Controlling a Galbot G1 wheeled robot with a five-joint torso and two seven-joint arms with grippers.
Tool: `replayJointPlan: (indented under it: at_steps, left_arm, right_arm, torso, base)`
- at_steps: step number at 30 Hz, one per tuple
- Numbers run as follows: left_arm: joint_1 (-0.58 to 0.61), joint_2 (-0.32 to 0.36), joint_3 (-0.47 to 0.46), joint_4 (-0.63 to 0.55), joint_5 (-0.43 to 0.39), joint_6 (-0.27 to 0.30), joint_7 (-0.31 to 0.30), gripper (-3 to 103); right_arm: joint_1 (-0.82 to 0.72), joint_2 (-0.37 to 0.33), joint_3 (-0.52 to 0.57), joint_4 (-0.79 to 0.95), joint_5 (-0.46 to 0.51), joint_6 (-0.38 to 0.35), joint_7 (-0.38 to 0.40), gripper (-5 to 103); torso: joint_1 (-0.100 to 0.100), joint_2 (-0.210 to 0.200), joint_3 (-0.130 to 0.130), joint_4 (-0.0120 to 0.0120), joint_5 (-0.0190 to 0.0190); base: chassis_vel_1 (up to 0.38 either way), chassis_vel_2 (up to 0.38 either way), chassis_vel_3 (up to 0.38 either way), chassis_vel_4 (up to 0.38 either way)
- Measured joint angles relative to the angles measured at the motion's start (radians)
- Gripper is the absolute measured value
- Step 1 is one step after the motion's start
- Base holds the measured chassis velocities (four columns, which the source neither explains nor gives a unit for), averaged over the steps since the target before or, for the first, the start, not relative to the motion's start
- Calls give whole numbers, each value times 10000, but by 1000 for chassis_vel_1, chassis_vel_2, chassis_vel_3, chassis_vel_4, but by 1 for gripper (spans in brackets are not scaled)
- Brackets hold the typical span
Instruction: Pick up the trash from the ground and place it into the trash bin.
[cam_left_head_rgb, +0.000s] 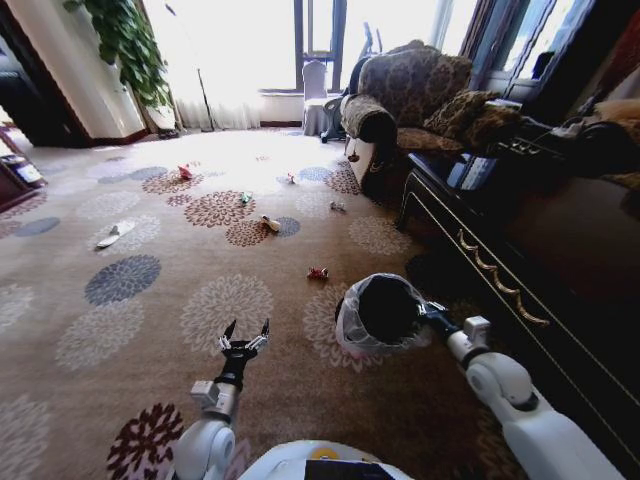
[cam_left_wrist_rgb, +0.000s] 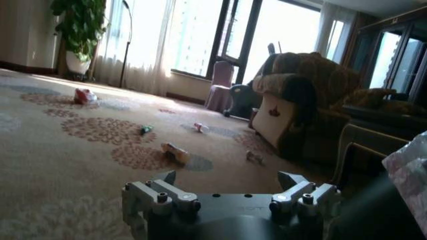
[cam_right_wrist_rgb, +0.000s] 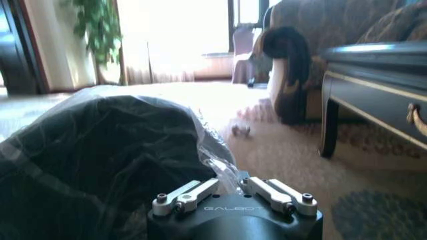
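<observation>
Now your left gripper (cam_left_head_rgb: 245, 335) hovers empty, jaws spread, low over the carpet. Nearest trash, a red wrapper (cam_left_head_rgb: 318, 272), lies far-right of it. Your right gripper (cam_left_head_rgb: 428, 312) pinches the trash bin (cam_left_head_rgb: 380, 316) liner at its rim.

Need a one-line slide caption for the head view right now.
Right claw grips the lined trash bin by its rim while the open left claw hovers over patterned carpet, trash scattered ahead.

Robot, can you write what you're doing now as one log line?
left gripper: open, empty, low over carpet | right gripper: shut on trash bin rim | trash: on carpet ahead
</observation>
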Motion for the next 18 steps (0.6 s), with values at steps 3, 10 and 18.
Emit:
replayJointPlan:
  at_steps: [3,10,18]
  left_arm:
    - [-45,71,-60,-12,-174,-39,-27,98]
    - [-404,539,-194,668,270,-225,206,98]
    - [-782,756,-23,1211,860,-476,489,98]
  right_arm:
    - [-149,456,87,184,-242,475,1,0]
    - [-585,1050,13,581,-605,1207,8,0]
    - [-989,1174,-156,1220,-905,1430,6,0]
  torso:
    - [0,1,-1,1,-3]
    - [0,1,-1,-2,-2]
    - [-2,3,-2,-1,-2]
  base:
    - [0,0,0,0]
    - [0,0,0,0]
    - [0,0,0,0]
